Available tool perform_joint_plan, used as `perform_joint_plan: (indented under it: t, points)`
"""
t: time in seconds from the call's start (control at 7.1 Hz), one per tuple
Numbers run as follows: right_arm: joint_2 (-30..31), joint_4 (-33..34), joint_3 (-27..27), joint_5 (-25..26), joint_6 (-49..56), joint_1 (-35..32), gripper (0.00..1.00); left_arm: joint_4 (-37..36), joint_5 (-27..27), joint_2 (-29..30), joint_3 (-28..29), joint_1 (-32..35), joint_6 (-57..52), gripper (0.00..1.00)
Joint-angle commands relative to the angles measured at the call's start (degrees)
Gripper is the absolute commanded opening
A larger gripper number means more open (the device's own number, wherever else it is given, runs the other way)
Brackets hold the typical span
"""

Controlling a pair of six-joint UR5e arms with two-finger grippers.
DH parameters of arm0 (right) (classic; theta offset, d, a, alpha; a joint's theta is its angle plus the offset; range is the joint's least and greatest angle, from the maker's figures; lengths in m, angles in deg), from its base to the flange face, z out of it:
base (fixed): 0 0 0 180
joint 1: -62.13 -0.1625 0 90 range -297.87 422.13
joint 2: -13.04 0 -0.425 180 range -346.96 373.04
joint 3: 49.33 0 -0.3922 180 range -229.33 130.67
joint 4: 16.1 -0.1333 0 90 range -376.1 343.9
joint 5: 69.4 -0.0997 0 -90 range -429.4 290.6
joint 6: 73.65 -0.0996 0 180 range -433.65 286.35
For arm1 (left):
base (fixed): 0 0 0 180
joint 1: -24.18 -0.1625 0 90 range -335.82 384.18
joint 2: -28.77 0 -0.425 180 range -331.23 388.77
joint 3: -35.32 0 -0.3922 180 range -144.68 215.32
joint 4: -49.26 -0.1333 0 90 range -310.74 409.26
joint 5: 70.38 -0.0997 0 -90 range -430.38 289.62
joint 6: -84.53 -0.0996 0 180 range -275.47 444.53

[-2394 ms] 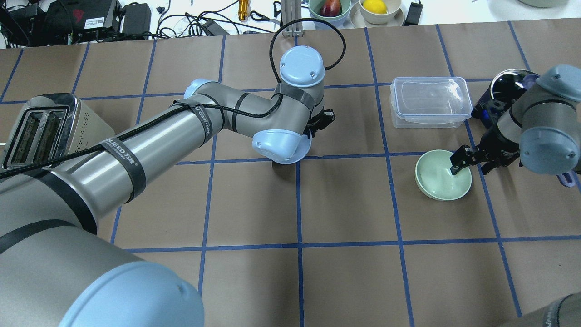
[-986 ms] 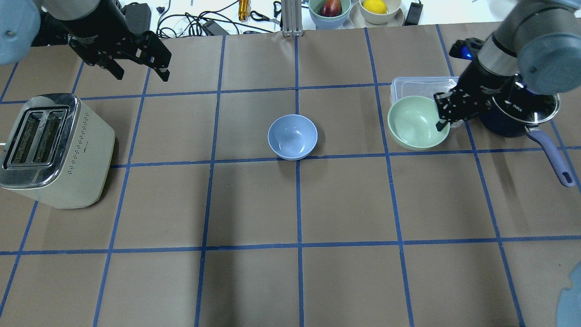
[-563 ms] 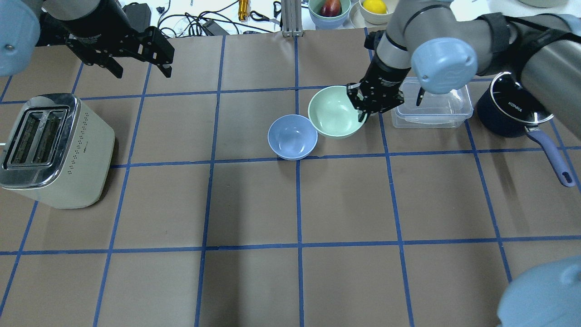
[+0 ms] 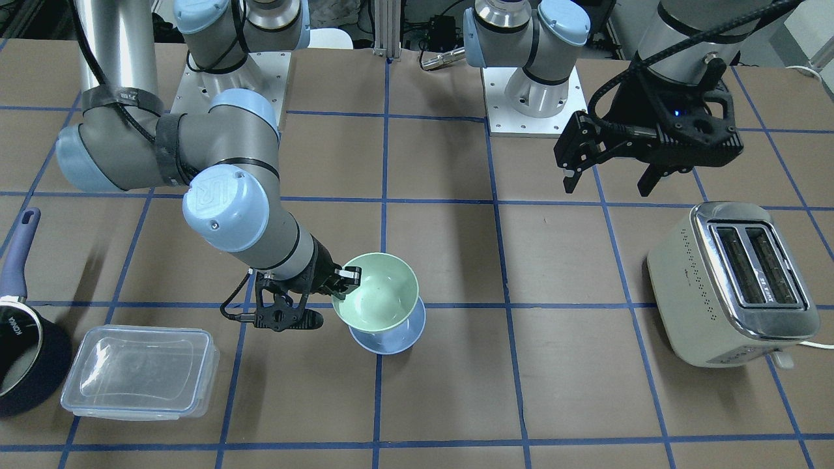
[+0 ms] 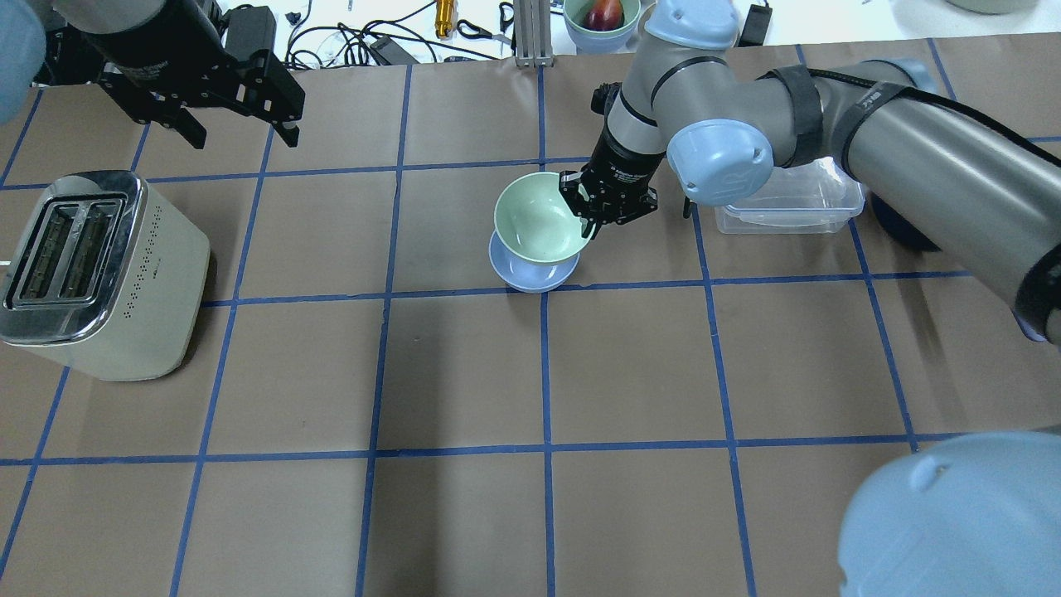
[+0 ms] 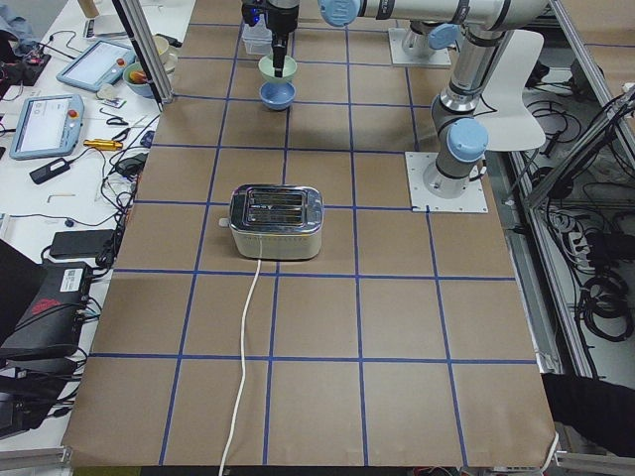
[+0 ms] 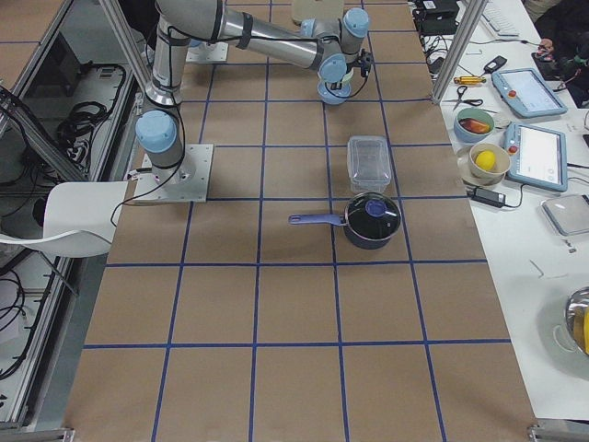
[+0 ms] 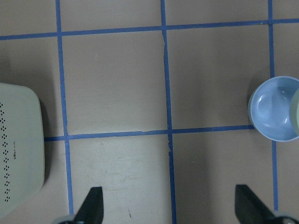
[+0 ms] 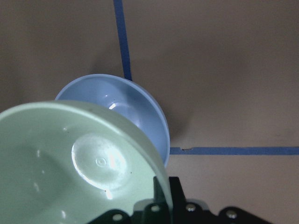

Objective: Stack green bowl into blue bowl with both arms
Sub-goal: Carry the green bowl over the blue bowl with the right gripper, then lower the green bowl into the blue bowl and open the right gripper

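Note:
The green bowl hangs slightly tilted just above the blue bowl, which stands on the table near the middle. My right gripper is shut on the green bowl's right rim. In the front view the green bowl covers most of the blue bowl. The right wrist view shows the green bowl over the blue bowl. My left gripper is open and empty, held high at the far left; its wrist view shows the blue bowl at the right edge.
A cream toaster stands at the left. A clear lidded container lies right of the bowls, under the right arm. A dark blue saucepan stands beyond it. A bowl with fruit sits off the far table edge.
My right gripper has carried the green bowl leftward, from beside the blue bowl to directly over it. My left gripper has opened and moved up to the far left.

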Motion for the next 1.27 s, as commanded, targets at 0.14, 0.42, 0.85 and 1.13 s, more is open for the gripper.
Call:
perform_joint_plan:
  t: [0.14, 0.42, 0.85, 1.13]
  points:
    - [-3.22, 3.59, -0.1, -0.1, -2.13, -2.25, 0.0, 2.09, 0.36, 1.05, 1.59, 0.01, -0.13, 1.0]
    - [-3.32, 3.68, 0.08, 0.6, -3.28, -2.62, 0.1, 2.09, 0.18, 1.05, 1.33, 0.18, -0.13, 1.0]
    - [-2.79, 3.51, -0.36, 2.09, -2.84, -2.27, 1.0, 2.0, -0.08, 0.88, 1.06, 0.45, -0.04, 1.0]
    - [-1.05, 2.2, -2.28, 2.97, -2.49, -0.61, 1.0, 1.82, -0.17, 0.08, 0.36, 0.36, -0.04, 1.0]
